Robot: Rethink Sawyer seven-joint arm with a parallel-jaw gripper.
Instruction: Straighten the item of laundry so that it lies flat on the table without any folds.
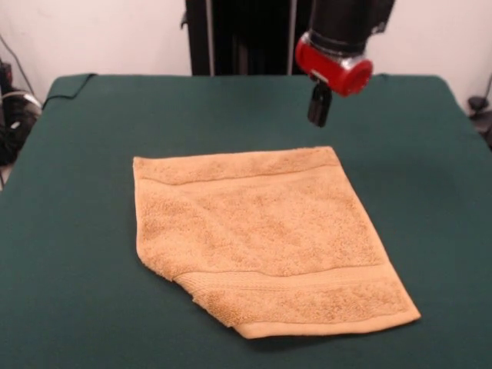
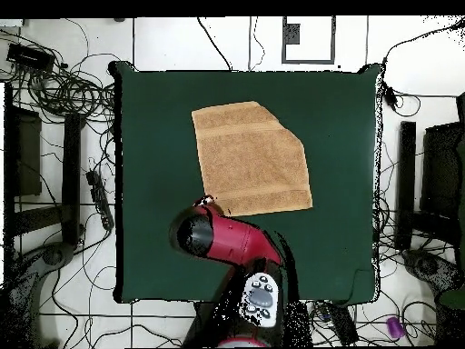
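The orange-tan towel [image 1: 261,238] lies spread in the middle of the dark green table [image 1: 77,192]. Its near left corner is folded in, which leaves a slanted edge there. Border bands run along its far and near edges. My gripper [image 1: 319,108] hangs shut and empty above the table, just beyond the towel's far right corner and clear of the cloth. In the overhead view the towel [image 2: 250,159] shows the slanted corner at its upper right. There the gripper [image 2: 207,201] sits at the towel's lower left corner, under the red arm [image 2: 227,238].
Green cloth lies bare on all sides of the towel [image 2: 154,182]. Cables and dark equipment [image 2: 54,91] lie on the floor around the table. The robot's pedestal [image 1: 238,38] stands at the far side.
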